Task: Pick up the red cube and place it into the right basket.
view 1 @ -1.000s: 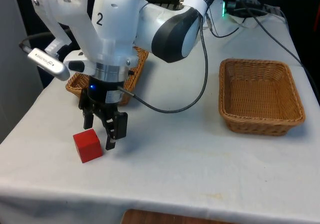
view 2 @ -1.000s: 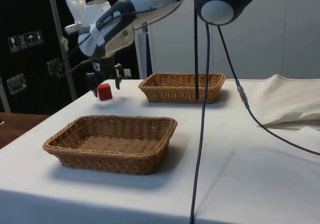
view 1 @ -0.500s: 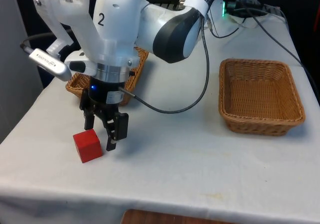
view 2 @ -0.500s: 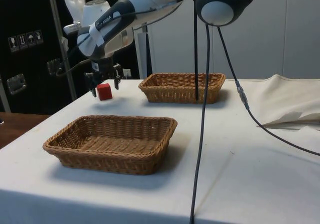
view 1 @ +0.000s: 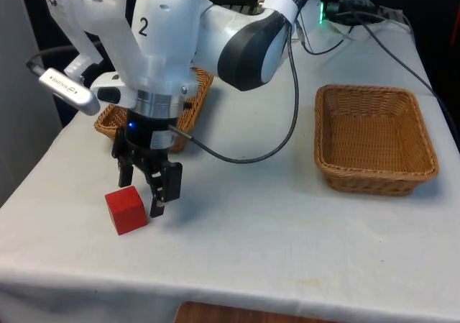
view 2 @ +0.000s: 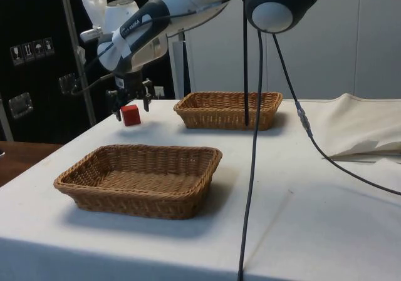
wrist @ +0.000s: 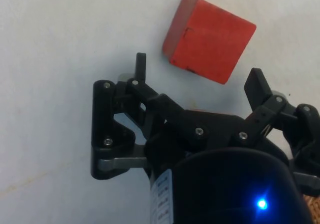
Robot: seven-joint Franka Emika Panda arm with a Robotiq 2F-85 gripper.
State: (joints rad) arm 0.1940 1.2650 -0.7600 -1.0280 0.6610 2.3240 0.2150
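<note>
The red cube [view 1: 126, 209] lies on the white cloth near the table's front corner, at the front view's left. My gripper [view 1: 141, 190] hovers just behind and above it, open and holding nothing. One finger [view 1: 159, 193] hangs beside the cube's right face. In the side view the gripper [view 2: 131, 104] straddles the cube [view 2: 130, 114] from above. In the wrist view the cube [wrist: 209, 38] sits turned at an angle just past the fingertips [wrist: 141, 60]. The right basket [view 1: 429, 147] stands empty at the front view's right.
A second wicker basket [view 1: 200, 91] stands behind the gripper, partly hidden by the arm. In the side view the right basket [view 2: 140, 191] is nearest, the other basket [view 2: 227, 119] farther back. A black cable [view 1: 295, 100] droops over the table's middle.
The gripper has hardly shifted and stays open over the cube. The cube has not moved.
</note>
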